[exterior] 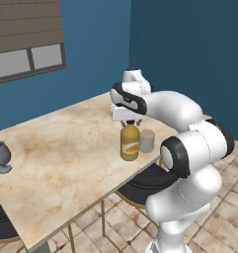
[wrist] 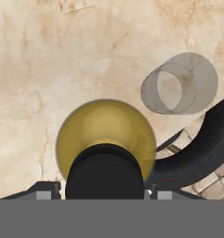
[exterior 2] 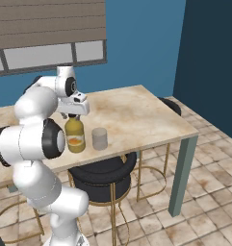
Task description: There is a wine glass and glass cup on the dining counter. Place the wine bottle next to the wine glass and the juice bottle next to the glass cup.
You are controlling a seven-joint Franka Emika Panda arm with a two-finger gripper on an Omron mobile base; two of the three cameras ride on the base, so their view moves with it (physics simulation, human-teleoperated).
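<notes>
I stand in a home's dining corner, a rendered one. My table has a beige marbled top and grey-green legs, with black round stools on gold frames tucked under its near edge. Blue walls, a window with a slatted blind, and a tiled floor surround it.

Deep blue walls enclose the room. A window with a lowered brown blind sits in the wall. Below it, beige floor tiles and black-cushioned stools.
</notes>
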